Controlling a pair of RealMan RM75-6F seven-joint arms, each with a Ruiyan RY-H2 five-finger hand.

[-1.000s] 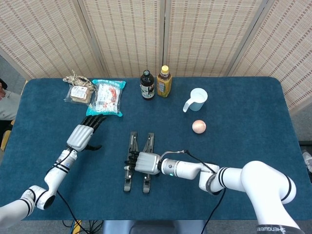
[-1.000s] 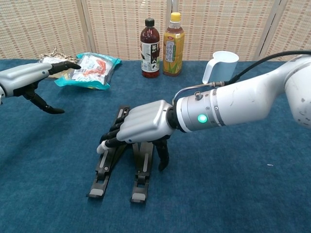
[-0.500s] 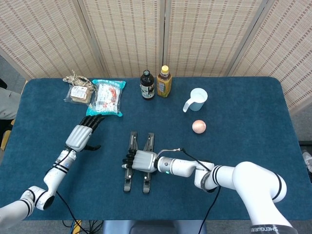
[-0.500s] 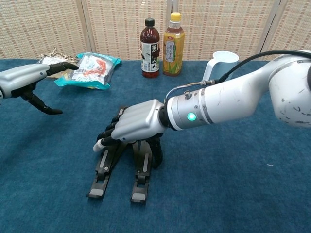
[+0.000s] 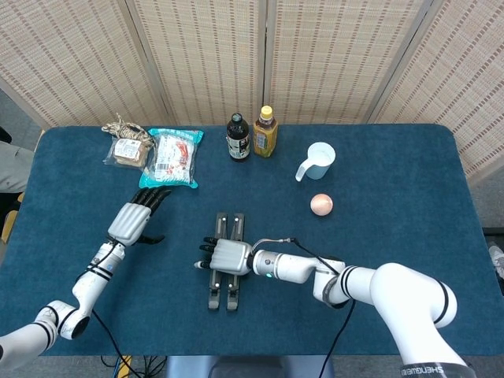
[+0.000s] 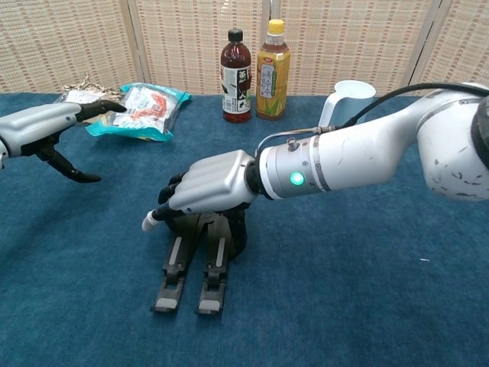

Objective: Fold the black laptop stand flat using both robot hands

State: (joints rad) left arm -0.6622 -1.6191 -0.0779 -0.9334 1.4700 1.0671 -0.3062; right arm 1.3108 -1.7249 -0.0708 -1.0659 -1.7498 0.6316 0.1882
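The right hand (image 6: pixel 208 191) clasped the black laptop stand (image 6: pixel 192 267) at mid-table, its two legs still apart, so the closing step looked only partly done, while the left hand (image 6: pixel 46 126) hovered spread and empty, needed next to steady it.

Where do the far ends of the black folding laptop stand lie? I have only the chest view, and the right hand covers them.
Observer: In the head view the black laptop stand shows beyond the right hand; its two bars lie side by side, nearly parallel.
Operator: Is there something that I cannot see?
Observer: Yes, a small pinkish round thing lies apart from the white plastic cup, on the robot's side of it.
Operator: And the left hand?
Observer: From above, the left hand holds nothing; its fingertips point at the teal snack bag.
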